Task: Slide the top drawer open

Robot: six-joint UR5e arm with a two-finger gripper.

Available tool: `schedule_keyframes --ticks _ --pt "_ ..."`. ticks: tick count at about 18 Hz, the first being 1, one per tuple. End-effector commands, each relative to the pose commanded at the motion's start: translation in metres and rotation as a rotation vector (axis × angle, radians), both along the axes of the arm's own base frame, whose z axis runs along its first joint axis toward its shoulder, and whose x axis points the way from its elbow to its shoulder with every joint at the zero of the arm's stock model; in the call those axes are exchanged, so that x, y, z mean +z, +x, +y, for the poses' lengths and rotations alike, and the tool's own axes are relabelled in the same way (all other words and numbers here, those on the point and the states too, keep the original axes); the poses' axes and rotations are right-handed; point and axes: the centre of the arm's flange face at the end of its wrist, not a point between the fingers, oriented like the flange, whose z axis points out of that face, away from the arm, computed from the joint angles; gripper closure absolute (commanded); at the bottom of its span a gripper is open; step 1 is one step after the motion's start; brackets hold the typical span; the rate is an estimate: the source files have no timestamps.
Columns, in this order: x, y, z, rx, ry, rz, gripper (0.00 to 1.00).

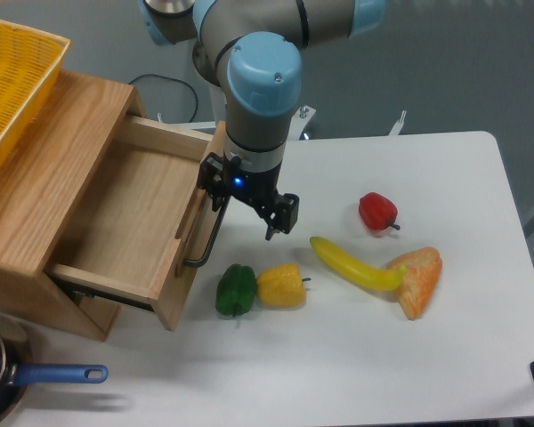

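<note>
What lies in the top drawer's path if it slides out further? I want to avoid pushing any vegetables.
The green pepper sits on the table just beyond the front corner of the top drawer, near the lower end of the black handle. The yellow pepper lies beside it. Further sliding would probably carry the drawer above the green one.
</note>
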Motion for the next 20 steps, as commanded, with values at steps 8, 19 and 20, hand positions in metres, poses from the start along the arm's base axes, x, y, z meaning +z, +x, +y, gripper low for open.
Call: schedule_keyframes --ticks 8,19,20 --pt "0.012 0.001 -0.013 -0.024 0.001 -0.002 0.00" --pt "0.019 -0.031 -0.052 -0.371 0.016 0.056 0.00" --pt "0.019 -0.035 -0.056 -0.423 -0.002 0.074 0.00"
